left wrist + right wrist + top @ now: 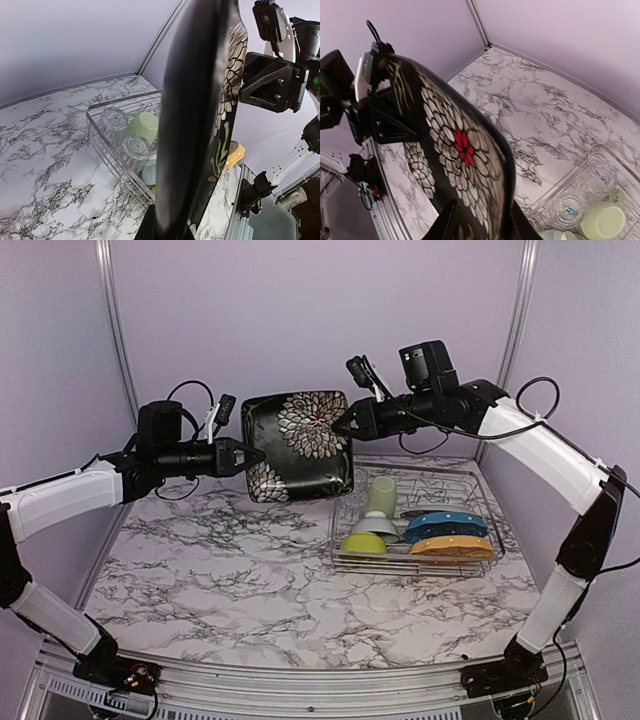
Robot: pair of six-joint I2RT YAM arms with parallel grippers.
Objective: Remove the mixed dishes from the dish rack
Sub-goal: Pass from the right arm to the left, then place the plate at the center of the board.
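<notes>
Gripping status, left: left gripper (250, 455) is closed on the left edge of the dark square plate (300, 445); in the left wrist view the plate rises edge-on from between its fingers.
Gripping status, right: right gripper (345, 423) is at the plate's upper right edge, with a finger on either side of the rim in the right wrist view. I cannot tell whether those fingers press the rim or stand just off it.
Plate position: in the air between the two arms, standing nearly upright with its flower-patterned face towards the top camera, above the far part of the table (200, 560) and just left of the dish rack (415, 568).
Rack position: on the right half of the marble-patterned table, well below the plate.
Rack contents, left side: pale green mug (381, 495) towards the back, small white bowl (374, 524) in front of it, and lime green bowl (363, 542) nearest the front rim.
Rack contents, right side: blue dotted plate (445, 525) with orange plate (452, 547) in front of it, both lying tilted.
Rack contents, glassware: one clear glass (114, 119) and a second glass (135, 147), both mouth-down beside the mug, seen from the left wrist.
</notes>
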